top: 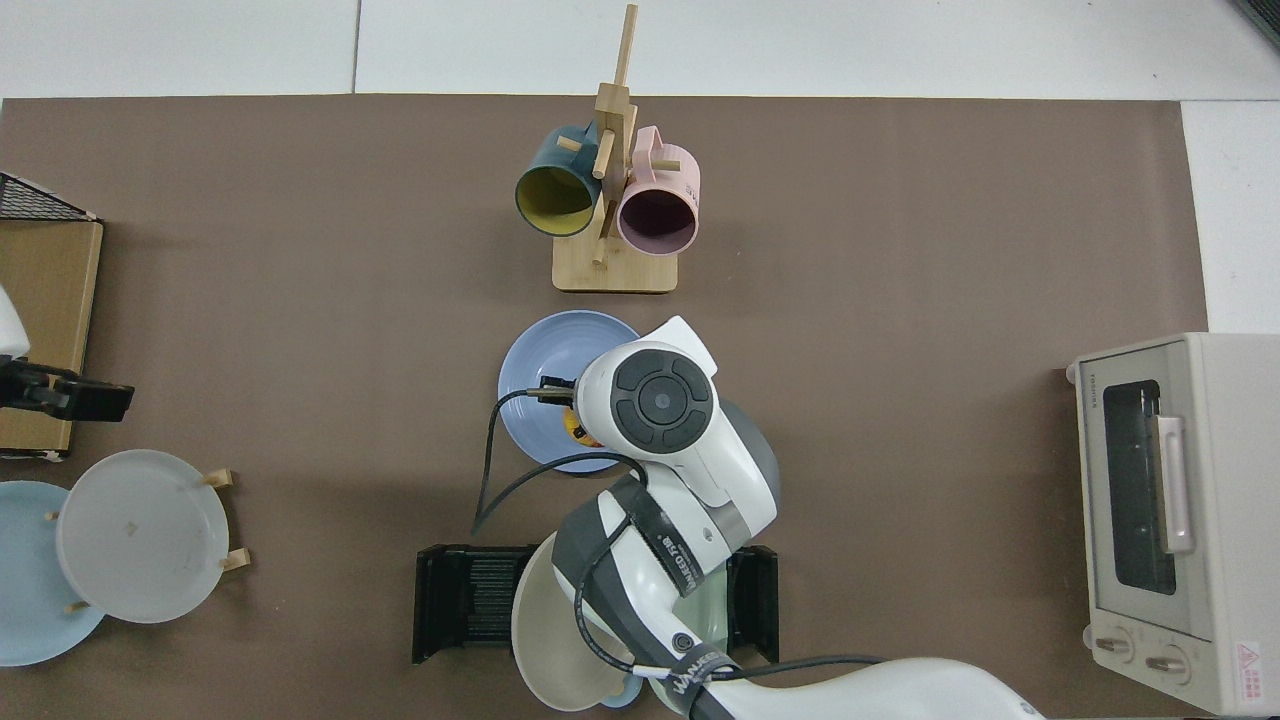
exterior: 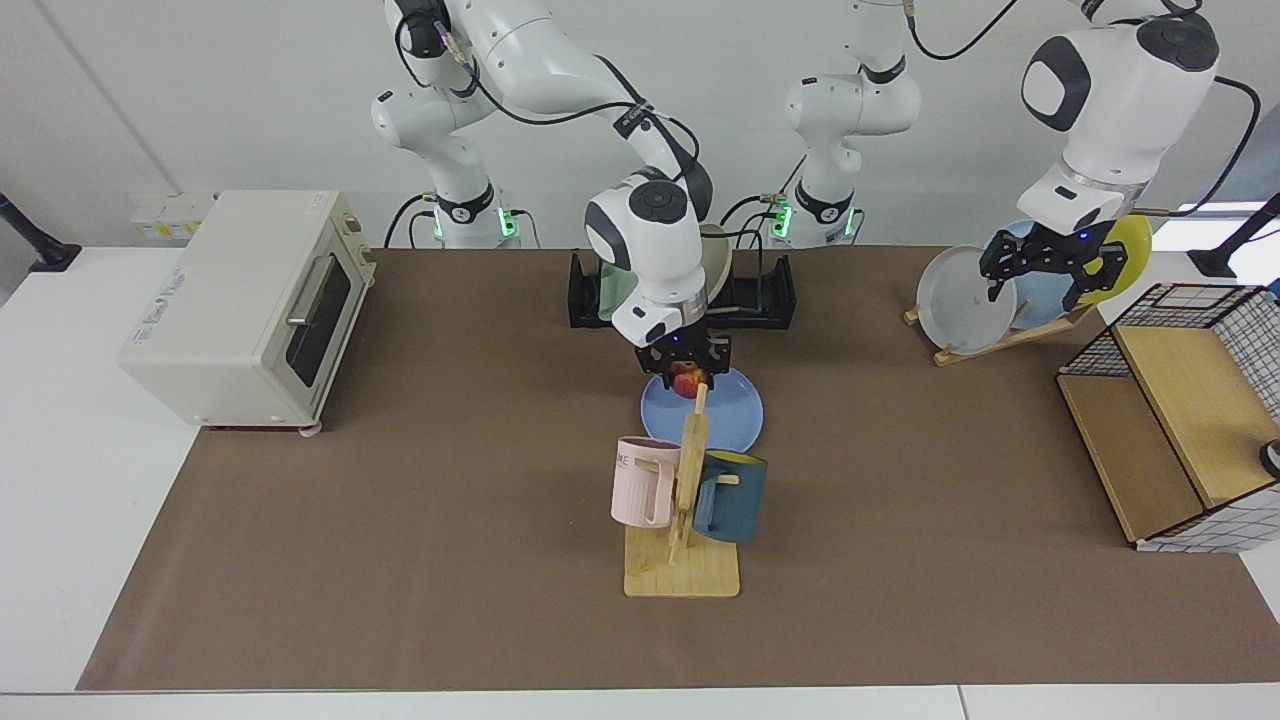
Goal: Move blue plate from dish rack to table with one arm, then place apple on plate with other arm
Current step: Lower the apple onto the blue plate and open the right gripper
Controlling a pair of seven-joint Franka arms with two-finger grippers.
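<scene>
— What was the right hand (exterior: 686,378) doing?
— It gripped the small red-and-yellow apple (exterior: 686,382) between its fingers, low over the round periwinkle-blue plate (exterior: 735,412); whether the apple touched the plate could not be told. From above, only a sliver of the apple (top: 575,431) showed beside the wrist.
— And the plate?
— It lay flat on the brown mat of the white worktop (exterior: 400,520), between the low black slotted dish rack (exterior: 760,295) on the far side and the wooden mug tree (exterior: 685,500) on the near side. A beige plate (top: 550,630) stood in the rack.
— The left hand?
— The left hand (exterior: 1045,268) hung with its fingers spread and gripping nothing, raised at the far right before the slanted wooden plate stand (exterior: 1010,335), well apart from the blue plate.
</scene>
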